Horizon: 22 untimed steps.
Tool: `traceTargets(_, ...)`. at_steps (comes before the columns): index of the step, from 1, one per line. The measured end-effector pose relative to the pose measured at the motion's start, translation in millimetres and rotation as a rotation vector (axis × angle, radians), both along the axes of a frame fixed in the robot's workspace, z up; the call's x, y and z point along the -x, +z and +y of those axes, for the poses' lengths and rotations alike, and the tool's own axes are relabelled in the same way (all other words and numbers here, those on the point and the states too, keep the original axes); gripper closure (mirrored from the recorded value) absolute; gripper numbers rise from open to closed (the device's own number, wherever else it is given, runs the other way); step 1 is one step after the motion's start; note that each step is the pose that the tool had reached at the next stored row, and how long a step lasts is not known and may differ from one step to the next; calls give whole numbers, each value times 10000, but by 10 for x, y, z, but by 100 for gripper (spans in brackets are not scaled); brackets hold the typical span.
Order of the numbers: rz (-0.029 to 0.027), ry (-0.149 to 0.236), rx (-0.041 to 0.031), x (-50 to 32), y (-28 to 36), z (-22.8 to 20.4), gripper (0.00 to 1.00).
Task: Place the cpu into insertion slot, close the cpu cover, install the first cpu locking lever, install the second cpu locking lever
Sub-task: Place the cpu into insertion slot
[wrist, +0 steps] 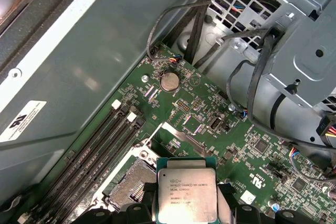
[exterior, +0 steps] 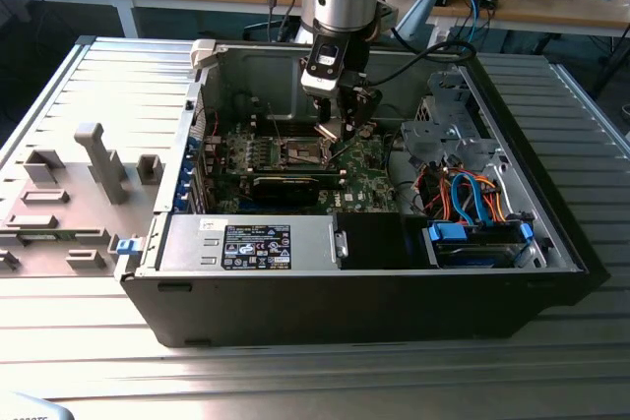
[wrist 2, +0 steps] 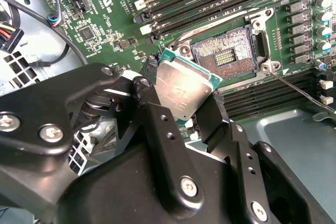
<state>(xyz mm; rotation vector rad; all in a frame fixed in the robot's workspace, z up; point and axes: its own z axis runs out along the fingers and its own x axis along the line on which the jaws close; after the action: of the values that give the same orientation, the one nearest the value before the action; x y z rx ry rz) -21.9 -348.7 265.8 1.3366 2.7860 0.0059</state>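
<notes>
Pincer [wrist 2: 178,100] clamping the cpu [wrist 2: 185,85] by two opposite edges, black fingers [wrist 2: 152,114] pressing in on either side. Chip is hanging tilted, silvery lid facing the camera, just beside the insertion slot [wrist 2: 228,51] and not seated in it. One corner is overlapping the socket's metal rim in the second wrist view. Contact field with its dark centre is lying bare.

First wrist view: cpu [wrist: 187,196] sitting between the fingertips, insertion slot [wrist: 130,183] just beside it, coin cell [wrist: 169,81] lying farther off on the green board [wrist: 252,156].

Exterior view: arm reaching down into the open computer case [exterior: 345,302], pincer [exterior: 340,127] hovering near the insertion slot [exterior: 305,152]. Case is resting on the ribbed desk [exterior: 89,341].
</notes>
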Motion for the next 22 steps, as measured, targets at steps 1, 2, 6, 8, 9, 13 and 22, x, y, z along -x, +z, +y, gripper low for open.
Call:
traceTargets(1,0,-4,0,0,0,0,46)
traceTargets(2,0,-8,0,0,0,0,46)
traceTargets(6,0,-32,0,0,0,0,46)
traceTargets(8,0,-39,0,0,0,0,46)
traceTargets(9,0,-43,0,0,0,0,46)
traceTargets(13,0,-58,0,0,0,0,46)
traceTargets(22,0,-137,0,0,0,0,46)
